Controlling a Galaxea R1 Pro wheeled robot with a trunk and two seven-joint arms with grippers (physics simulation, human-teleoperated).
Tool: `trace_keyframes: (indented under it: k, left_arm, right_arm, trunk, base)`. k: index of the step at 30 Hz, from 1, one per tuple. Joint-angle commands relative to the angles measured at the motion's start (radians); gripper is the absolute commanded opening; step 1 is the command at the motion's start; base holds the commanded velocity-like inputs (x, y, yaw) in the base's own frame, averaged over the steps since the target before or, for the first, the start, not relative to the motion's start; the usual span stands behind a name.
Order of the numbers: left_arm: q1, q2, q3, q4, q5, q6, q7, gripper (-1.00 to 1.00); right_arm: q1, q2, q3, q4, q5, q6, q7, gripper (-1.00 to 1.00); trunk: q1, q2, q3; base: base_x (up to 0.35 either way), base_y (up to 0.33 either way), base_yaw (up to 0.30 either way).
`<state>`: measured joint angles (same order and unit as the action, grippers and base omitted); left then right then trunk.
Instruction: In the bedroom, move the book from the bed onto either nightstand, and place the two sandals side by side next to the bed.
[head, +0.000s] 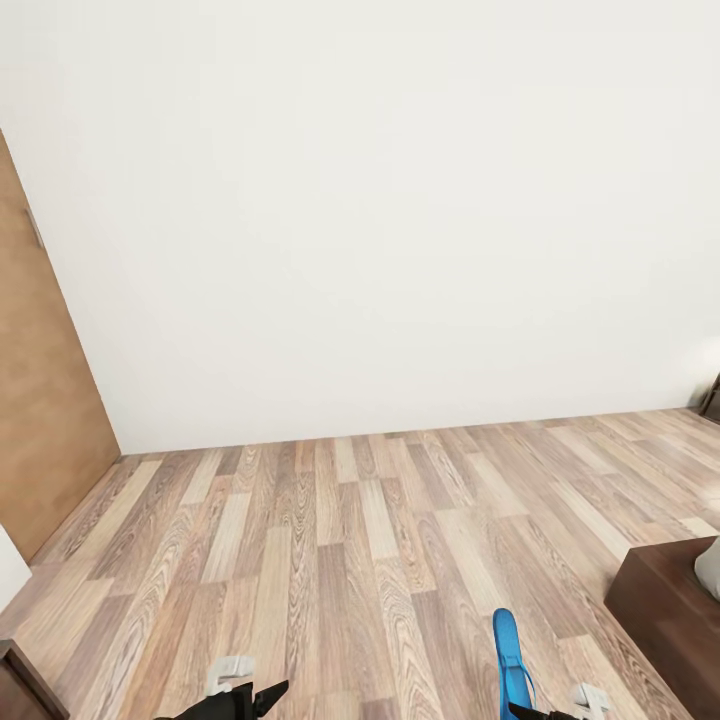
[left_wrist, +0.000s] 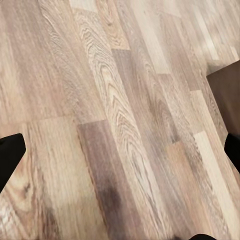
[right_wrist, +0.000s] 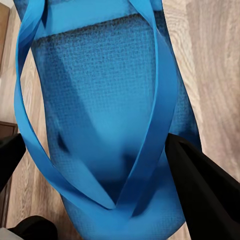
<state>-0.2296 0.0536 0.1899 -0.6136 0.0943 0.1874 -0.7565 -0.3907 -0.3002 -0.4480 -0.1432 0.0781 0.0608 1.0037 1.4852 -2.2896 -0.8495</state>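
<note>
The right gripper has its jaws closed on a blue sandal, at about five o'clock in the head view. The left gripper hangs wide open, empty, over the wooden floor. The bed lies at four o'clock. Carry the sandal level and set it down flat beside the bed frame.

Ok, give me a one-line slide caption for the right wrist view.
Right gripper closed on a bright blue sandal, carried above the wood plank floor.
</note>
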Motion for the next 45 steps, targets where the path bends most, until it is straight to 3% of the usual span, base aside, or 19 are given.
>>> trace_keyframes:
  k: [1, 11, 45]
  left_arm:
    - [0.0, 0.0, 0.002, 0.0, 0.008, 0.01, -0.004, 1.0]
    - [0.0, -0.001, 0.001, 0.0, 0.009, 0.01, -0.002, 1.0]
    - [0.003, -0.001, 0.001, 0.0, 0.01, 0.009, 0.002, 1.0]
  right_arm:
    - [0.0, 0.0, -0.009, -0.001, 0.008, 0.007, 0.005, -1.0]
    - [0.0, 0.0, -0.009, -0.001, 0.008, 0.007, 0.006, -1.0]
    - [0.0, -0.001, -0.009, -0.001, 0.009, 0.007, 0.007, -1.0]
  trunk:
    - [0.0, 0.0, -0.001]
    - [0.0, 0.0, 0.001]
    - [0.0, 0.0, 0.0]
  base:
    - [0.0, 0.0, 0.0]
    - [0.0, 0.0, -0.085]
    - [0.0, 0.0, -0.267]
